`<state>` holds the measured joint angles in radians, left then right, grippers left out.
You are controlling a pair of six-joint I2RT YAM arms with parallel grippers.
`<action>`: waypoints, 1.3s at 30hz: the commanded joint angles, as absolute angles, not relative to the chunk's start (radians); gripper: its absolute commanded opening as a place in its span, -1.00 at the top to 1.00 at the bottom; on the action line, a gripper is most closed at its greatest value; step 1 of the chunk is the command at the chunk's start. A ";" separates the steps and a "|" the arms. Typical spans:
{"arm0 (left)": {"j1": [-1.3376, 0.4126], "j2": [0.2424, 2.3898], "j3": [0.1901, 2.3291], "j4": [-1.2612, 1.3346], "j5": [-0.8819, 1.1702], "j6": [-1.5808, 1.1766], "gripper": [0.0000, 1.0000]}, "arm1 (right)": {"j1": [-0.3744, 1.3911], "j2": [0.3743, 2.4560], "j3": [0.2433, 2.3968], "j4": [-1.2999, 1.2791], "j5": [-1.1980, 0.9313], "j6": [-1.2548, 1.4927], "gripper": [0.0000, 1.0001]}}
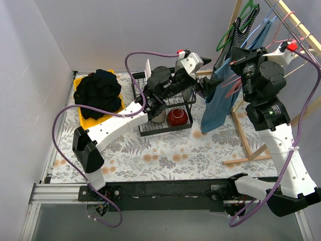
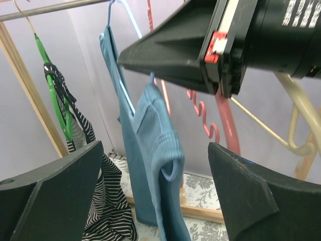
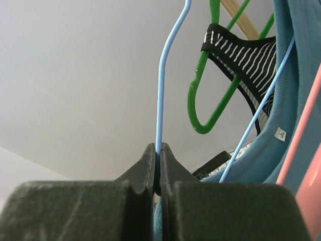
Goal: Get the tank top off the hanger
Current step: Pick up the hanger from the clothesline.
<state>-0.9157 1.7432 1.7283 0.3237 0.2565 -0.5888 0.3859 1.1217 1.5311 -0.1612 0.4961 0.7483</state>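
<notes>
From the top, the left pincer (image 1: 202, 86) reaches sideways to the tank top (image 1: 216, 103), which hangs just beside its tips. The right pincer (image 1: 231, 59) is just above the left pincer, at the upper edge of the cloth. I cannot tell here how the fingers of either one stand. The rack (image 1: 244, 134) stands on the counter (image 1: 165, 155) beyond both pincers.

In the left wrist view, the left pincer (image 2: 155, 150) is wide open. The tank top (image 2: 150, 150) hangs between its two fingers (image 2: 55, 196) and touches neither. The blue hanger (image 2: 128, 17) is above the pincer and carries the cloth. The right pincer (image 2: 180, 50) is also above, to the right. A green hanger (image 2: 50, 85) is to the left of the pincer, and a pink hanger (image 2: 225, 115) is behind the tank top.

In the right wrist view, the right pincer (image 3: 157, 170) is closed on the wire of the blue hanger (image 3: 160, 90), which rises straight up from the fingers. The tank top (image 3: 296, 75) is to the right of the pincer, and the green hanger (image 3: 200, 115) is behind them.
</notes>
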 commanded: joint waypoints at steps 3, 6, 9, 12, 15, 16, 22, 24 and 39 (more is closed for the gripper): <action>-0.927 1.758 1.799 0.288 0.265 -0.560 -0.69 | 0.387 1.083 1.513 -0.065 0.474 0.769 0.97; -0.927 1.781 1.828 0.275 0.259 -0.558 -0.58 | 0.387 1.072 1.499 -0.051 0.472 0.769 0.97; -0.930 1.798 1.856 0.252 0.256 -0.558 -0.44 | 0.388 1.071 1.508 -0.058 0.466 0.764 0.97; -0.933 1.809 1.878 0.244 0.238 -0.555 -0.37 | 0.388 1.063 1.500 -0.055 0.465 0.778 0.97; -0.945 1.838 1.923 0.210 0.210 -0.542 -0.26 | 0.387 1.063 1.493 -0.057 0.457 0.798 0.97; -0.946 1.848 1.930 0.206 0.207 -0.537 -0.12 | 0.387 1.066 1.493 -0.063 0.456 0.799 0.97; -0.963 1.850 1.940 0.206 0.163 -0.520 1.00 | 0.388 1.046 1.454 -0.031 0.430 0.790 0.97; -0.963 1.842 1.937 0.203 0.153 -0.519 1.00 | 0.387 1.029 1.424 -0.009 0.411 0.784 0.97; -0.965 1.594 1.685 0.308 0.120 -0.549 1.00 | 0.387 0.956 1.463 0.032 0.241 0.548 -0.29</action>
<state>-0.9672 1.7176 1.7298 0.2634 0.1390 -0.5400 0.3866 1.0245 1.4349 -0.0509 0.3241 0.6533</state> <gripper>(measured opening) 0.058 0.602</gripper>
